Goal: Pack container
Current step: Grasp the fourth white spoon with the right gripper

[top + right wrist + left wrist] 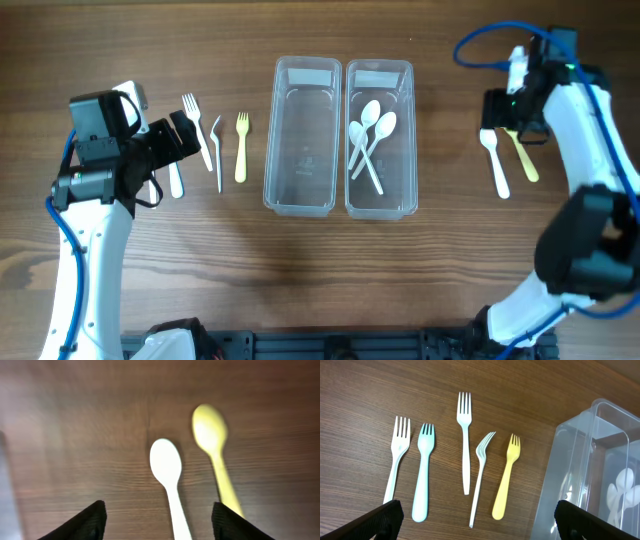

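Two clear containers stand side by side mid-table. The left one is empty; the right one holds several white spoons. Several forks lie to their left: white, teal, white, clear and yellow. My left gripper is open and empty above the fork handles; it also shows in the overhead view. My right gripper is open above a white spoon, with a yellow spoon beside it; it also shows in the overhead view.
The left container's corner rises just right of the yellow fork. In the overhead view the white spoon and yellow spoon lie right of the containers. The table is dark wood.
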You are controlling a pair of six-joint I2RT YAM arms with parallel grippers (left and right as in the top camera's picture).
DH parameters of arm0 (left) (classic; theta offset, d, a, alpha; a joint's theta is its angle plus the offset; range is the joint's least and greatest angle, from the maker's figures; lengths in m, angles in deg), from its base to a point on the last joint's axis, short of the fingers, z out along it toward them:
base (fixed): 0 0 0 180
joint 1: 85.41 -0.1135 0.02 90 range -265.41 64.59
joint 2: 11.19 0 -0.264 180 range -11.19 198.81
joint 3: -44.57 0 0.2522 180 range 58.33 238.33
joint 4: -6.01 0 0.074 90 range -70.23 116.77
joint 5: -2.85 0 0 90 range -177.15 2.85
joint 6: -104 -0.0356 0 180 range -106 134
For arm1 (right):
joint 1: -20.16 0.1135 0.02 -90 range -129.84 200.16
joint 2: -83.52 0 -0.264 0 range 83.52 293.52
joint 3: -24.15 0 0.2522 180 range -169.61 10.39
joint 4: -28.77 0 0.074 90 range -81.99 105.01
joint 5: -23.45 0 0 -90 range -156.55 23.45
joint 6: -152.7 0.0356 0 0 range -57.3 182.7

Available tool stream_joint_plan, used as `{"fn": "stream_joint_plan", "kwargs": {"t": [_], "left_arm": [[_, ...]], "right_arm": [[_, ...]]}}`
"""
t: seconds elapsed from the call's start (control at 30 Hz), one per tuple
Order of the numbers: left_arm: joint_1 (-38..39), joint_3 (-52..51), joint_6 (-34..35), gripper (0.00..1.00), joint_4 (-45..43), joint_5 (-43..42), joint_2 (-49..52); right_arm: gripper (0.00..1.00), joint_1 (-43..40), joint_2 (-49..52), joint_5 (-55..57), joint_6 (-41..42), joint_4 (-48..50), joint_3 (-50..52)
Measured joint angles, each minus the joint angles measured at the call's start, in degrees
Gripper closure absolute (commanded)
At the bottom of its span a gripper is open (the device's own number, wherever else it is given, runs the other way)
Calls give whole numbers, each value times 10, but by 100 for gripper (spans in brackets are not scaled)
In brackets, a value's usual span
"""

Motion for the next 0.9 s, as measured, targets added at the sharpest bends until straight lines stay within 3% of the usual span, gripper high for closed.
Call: {"fn": "stream_joint_plan", "kwargs": {"t": [0.23,0.6,0.73,0.9], "left_arm": [[0,0,0,0,0,0,0],[0,0,0,0,0,0,0],[0,0,0,0,0,0,0],[0,0,0,0,0,0,0]], "right_arm": [[43,-1,80,0,-30,-9,0],[47,-10,88,0,-34,-11,9],[53,-22,88,1,-33,-4,36],[74,-32,91,0,-27,3,42]]}}
